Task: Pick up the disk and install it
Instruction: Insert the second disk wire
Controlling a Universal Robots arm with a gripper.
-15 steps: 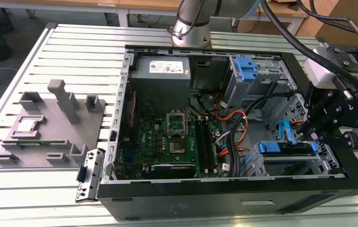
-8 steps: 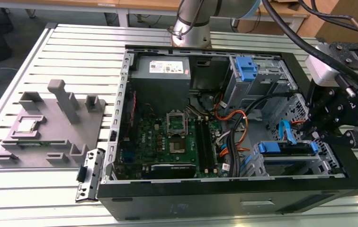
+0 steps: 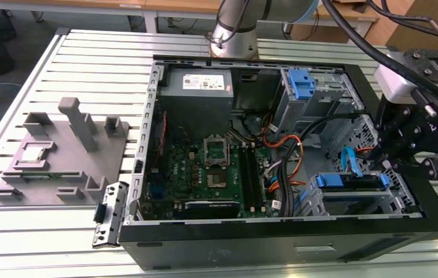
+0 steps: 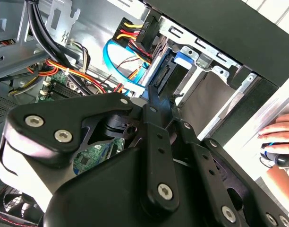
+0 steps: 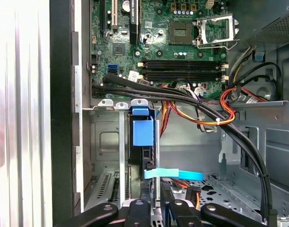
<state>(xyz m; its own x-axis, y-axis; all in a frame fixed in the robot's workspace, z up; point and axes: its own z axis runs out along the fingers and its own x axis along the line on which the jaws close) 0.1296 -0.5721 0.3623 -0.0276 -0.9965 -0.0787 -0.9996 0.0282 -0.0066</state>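
The disk (image 3: 350, 184), a dark slab with a blue plastic bracket, sits in the drive bay at the corner of the open computer case (image 3: 281, 246) on the exterior view's right. In the first wrist view the disk (image 5: 143, 131) stands edge-on in its metal slot. My gripper (image 3: 381, 165) hangs just over that bay. In the second wrist view my gripper (image 4: 151, 94) has its fingers drawn together, and their tips lie close to the connector end of the disk (image 4: 175, 66). Nothing shows between the fingers. My gripper (image 5: 151, 208) sits just off the disk's end.
A light-blue flat cable (image 5: 175, 174) and bundled black and orange wires (image 5: 215, 118) cross beside the bay. The motherboard (image 3: 211, 168), a grey power supply (image 3: 196, 81) and another blue bracket (image 3: 300, 84) fill the case. A grey fixture (image 3: 57, 156) lies on the exterior view's left. A person's hand (image 4: 279, 135) rests outside the case.
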